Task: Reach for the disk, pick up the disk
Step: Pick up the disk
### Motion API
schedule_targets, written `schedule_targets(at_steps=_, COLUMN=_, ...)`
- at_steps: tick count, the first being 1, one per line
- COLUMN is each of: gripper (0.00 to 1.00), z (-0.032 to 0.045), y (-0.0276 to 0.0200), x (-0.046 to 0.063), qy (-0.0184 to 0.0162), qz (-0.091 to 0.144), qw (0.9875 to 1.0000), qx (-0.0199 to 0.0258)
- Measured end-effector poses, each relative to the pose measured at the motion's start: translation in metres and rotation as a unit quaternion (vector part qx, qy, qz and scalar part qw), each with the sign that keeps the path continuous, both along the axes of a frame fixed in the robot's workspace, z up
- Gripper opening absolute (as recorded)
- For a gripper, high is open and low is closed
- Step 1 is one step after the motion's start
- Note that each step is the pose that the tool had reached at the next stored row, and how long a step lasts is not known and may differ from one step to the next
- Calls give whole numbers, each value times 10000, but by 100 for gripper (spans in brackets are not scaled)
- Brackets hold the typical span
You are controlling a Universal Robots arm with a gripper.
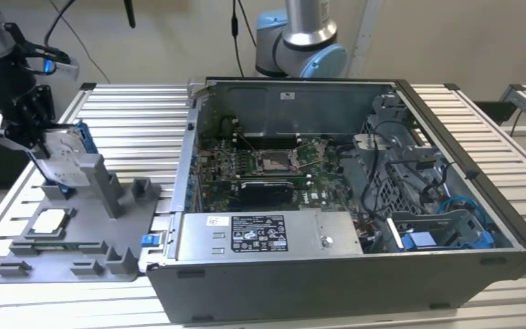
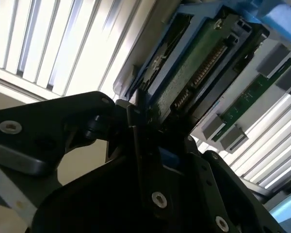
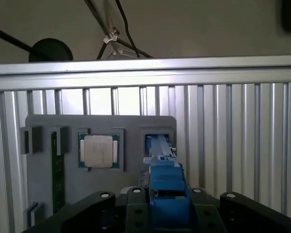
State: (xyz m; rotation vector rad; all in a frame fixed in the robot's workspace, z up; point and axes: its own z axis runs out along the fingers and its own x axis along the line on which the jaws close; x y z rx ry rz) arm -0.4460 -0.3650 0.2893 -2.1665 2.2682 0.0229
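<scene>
Slatted aluminium table (image 1: 135,110) carries an open steel computer case (image 1: 336,281) and, at the exterior view's left, a matte grey moulded fixture (image 1: 62,264). On edge at that fixture's slot stands the disk (image 1: 62,156), a flat silver slab rimmed in glossy blue plastic, with the gripper (image 1: 35,127) pinching its upper end. Lifting well probably means a firm squeeze on the rigid frame and a pull in line with the slot, so nothing binds. Nearby lies a small square chip (image 1: 48,221).
</scene>
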Motion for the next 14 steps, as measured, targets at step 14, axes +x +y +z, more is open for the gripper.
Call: schedule_targets(at_steps=14, gripper=0, z=637, y=0, x=0, qy=0, qz=87, qw=10000, qx=0)
